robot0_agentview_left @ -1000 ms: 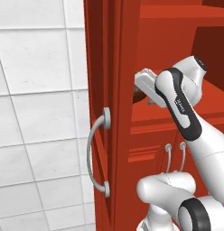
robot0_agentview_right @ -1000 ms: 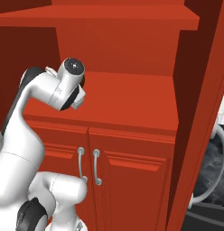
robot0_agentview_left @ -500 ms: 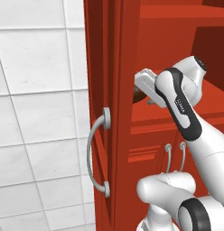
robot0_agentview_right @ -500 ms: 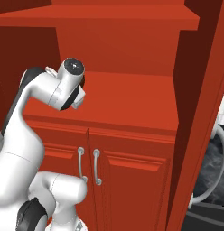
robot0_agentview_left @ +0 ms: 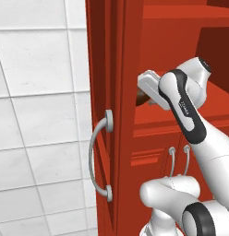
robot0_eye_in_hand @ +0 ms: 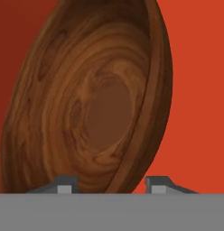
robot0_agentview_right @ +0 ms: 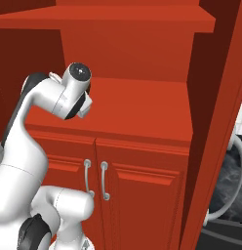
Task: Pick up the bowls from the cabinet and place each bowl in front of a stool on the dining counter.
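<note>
At the bottom of the hand view the fingers (robot0_eye_in_hand: 109,185) sit on both sides of the bowl (robot0_eye_in_hand: 91,99) rim, but I cannot tell if they hold it. The bowl fills the middle, on the cabinet (robot0_agentview_right: 142,107) shelf behind. This looks like the grab step; next, squeeze and lift it out.

A white tiled wall (robot0_agentview_left: 38,115) with grey grout lines is the reference; it occupies the left portion of the left base view. To its right and set lower, a pair of red lower cupboard doors (robot0_agentview_right: 137,195) with raised panels stand closed, meeting at a central seam. Two thin silver handles (robot0_agentview_right: 96,179) hang upright, one either side of that seam. Further right, a dark grey-veined surface (robot0_agentview_right: 230,190) sits at the right edge of the right base view.
</note>
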